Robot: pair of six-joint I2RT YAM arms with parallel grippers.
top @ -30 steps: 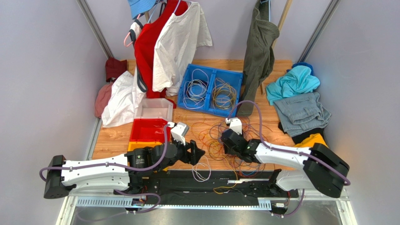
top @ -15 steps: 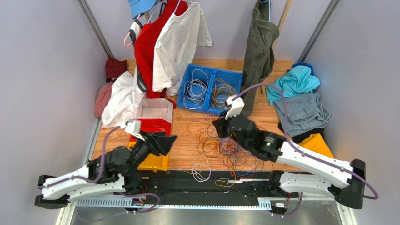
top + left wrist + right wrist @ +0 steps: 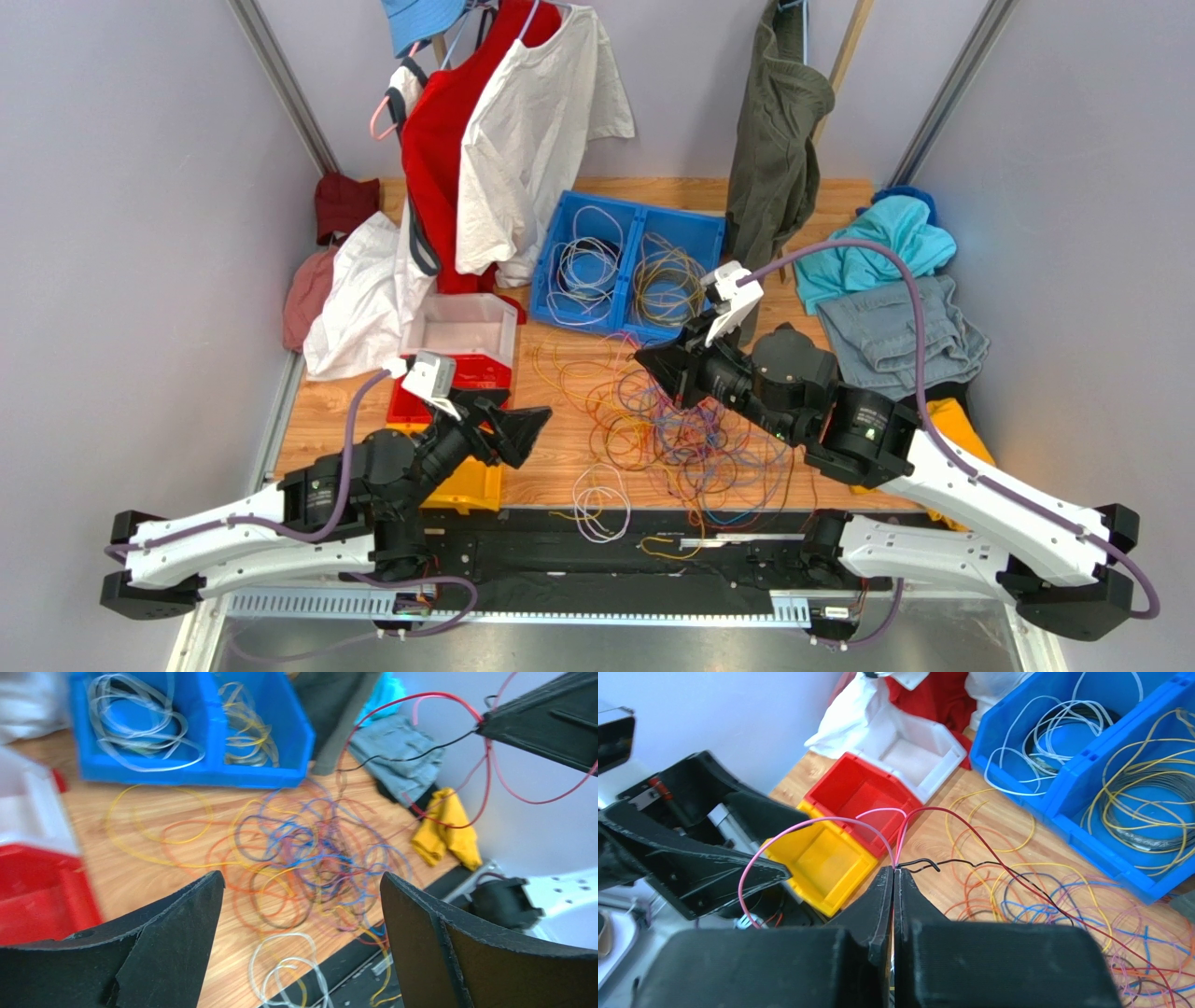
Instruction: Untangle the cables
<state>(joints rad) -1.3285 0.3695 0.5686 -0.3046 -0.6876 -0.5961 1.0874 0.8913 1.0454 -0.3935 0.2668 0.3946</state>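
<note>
Clearly, the right fingers were pressed flat together, pinching thin strands at their tips. A pink wire looped out toward 9 o'clock, a red wire arced away toward 3 o'clock, and a kinked black wire ran just beside it. All 3 were lifted off the wood and trailed down into the heap below.

The left fingers were spread wide and held nothing. From their own camera the heap showed in the gap between them. In the overhead view they hung at 9 o'clock of the heap, above the near-left bins.

The cables lay as 1 loose tangle of orange, yellow, blue, purple and red loops in the middle of the tabletop. The right fingers were over its 12 o'clock edge. A separate white coil sat at 7 o'clock of the tangle, at the near edge of the wood.

At 12 o'clock of the tangle stood a blue bin with 2 compartments. White loops filled the left one, and yellow and dark loops the right.

At 9 o'clock stood 3 smaller bins in a line, a white bin farthest, a red bin next, and a yellow bin nearest.

Shirts hung at the far side. Folded clothes were piled at 3 o'clock.
</note>
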